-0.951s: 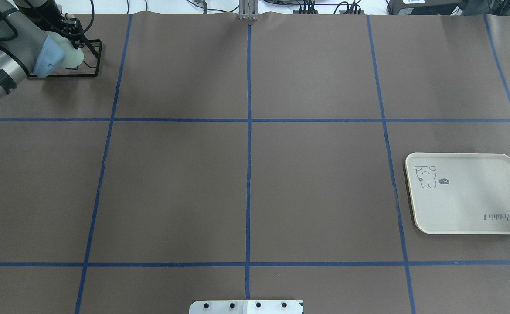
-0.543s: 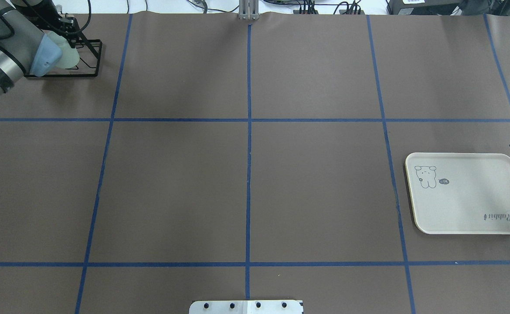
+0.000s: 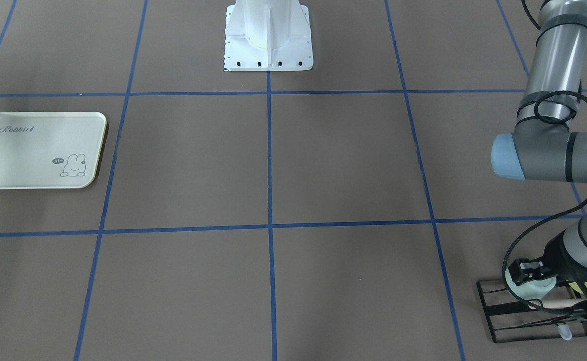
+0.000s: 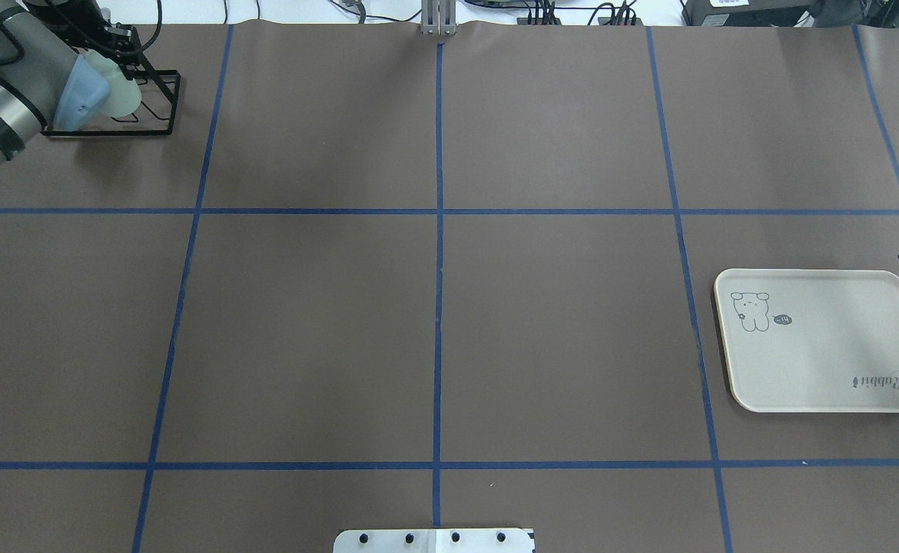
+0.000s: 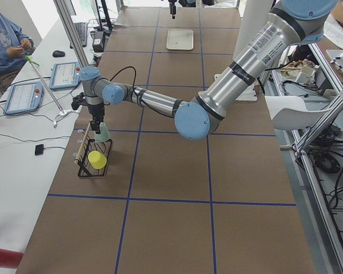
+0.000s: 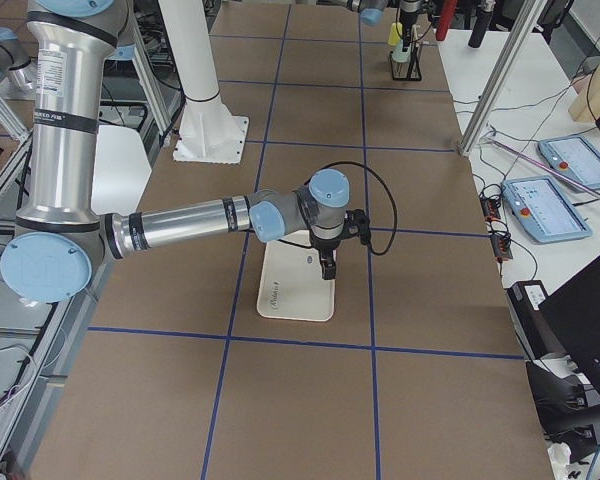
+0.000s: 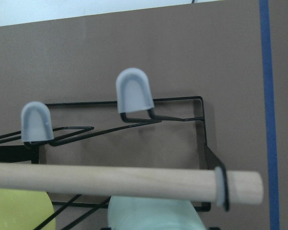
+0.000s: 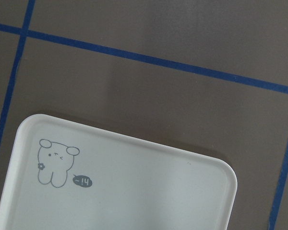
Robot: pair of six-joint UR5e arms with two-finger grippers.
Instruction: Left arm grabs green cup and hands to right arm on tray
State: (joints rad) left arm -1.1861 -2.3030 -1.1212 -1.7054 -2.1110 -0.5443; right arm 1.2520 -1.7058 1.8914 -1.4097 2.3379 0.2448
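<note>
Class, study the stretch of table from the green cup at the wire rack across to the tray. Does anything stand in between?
Nothing visible does. Between the green cup and the tray the table shows only blue tape lines. The wooden rod of the wire rack sits beside the cup.

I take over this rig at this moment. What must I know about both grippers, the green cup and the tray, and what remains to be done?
Left gripper: down at the green cup, which is in the black wire rack. Whether it is closed on the cup cannot be told.
Right gripper: hangs over the tray and holds nothing. Open or shut cannot be told.
Yellow-green cup: in the same rack, beside the green one.
Done: the left arm is at the cup.
Left: lift the cup out, hand it to the right gripper, set it on the tray.
</note>
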